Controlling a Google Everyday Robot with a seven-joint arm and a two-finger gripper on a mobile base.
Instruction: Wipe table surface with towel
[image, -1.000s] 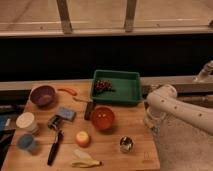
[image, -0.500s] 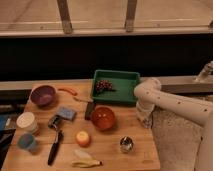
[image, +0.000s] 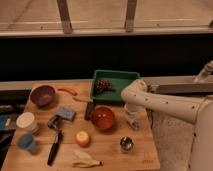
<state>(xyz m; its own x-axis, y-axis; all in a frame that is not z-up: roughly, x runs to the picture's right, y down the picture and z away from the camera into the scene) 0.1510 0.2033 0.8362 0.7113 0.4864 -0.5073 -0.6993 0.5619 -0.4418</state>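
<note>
The wooden table (image: 107, 150) carries several kitchen items. I see no clear towel. A small blue folded pad (image: 66, 114) lies left of centre; I cannot tell if it is cloth or sponge. My white arm (image: 165, 102) reaches in from the right and bends down at its elbow (image: 132, 94). My gripper (image: 132, 121) hangs over the table's right part, just right of the red bowl (image: 103, 118) and in front of the green tray (image: 120, 80). It holds nothing that I can make out.
Grapes (image: 103, 85) lie in the tray. Also on the table are a purple bowl (image: 42, 95), an orange carrot (image: 67, 91), an orange fruit (image: 82, 138), a banana (image: 84, 160), a metal cup (image: 126, 144), a black-handled tool (image: 54, 147), a white cup (image: 26, 121) and a blue cup (image: 26, 142).
The arm has swung left from beyond the table's right edge, bringing the gripper in over the table toward the red bowl. The items on the table have not moved.
</note>
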